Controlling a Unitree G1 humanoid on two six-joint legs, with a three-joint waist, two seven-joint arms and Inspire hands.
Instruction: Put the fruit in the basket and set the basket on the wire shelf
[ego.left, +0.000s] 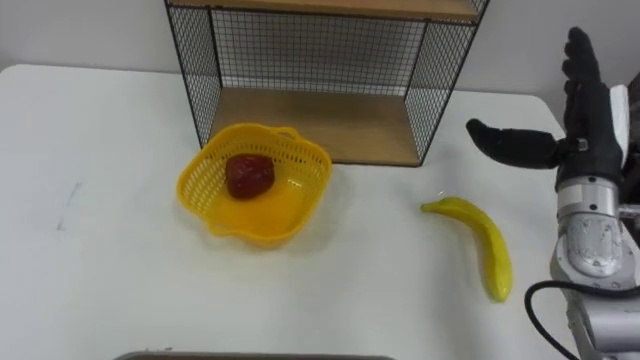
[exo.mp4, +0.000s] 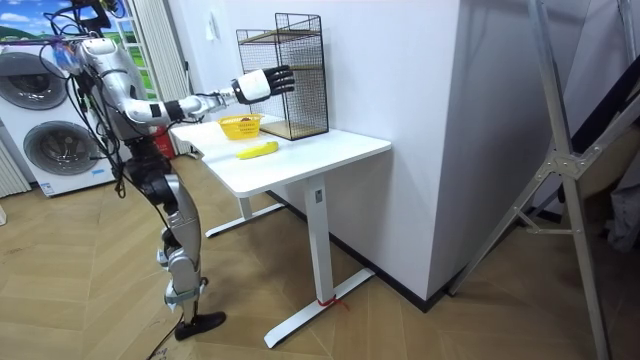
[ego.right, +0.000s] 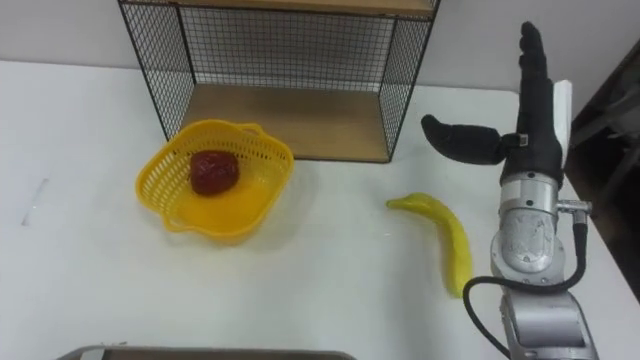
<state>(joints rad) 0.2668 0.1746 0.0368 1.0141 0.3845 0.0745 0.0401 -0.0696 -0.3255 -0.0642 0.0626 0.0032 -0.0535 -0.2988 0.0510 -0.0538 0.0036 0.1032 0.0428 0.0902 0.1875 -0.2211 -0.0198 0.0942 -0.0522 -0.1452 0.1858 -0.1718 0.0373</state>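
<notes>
Right hand, fingers straight, near curved smooth banana; red fruit in scalloped yellow plastic basket.

White table, white wall behind it, wooden floor, two washing machines, grey metal frame

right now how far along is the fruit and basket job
Done: the dark red round fruit lies in the yellow plastic mesh basket. In hand: nothing; the right robot hand hangs open above the white table, beside the yellow banana. Left: banana into the basket, then basket onto the black wire shelf.
</notes>
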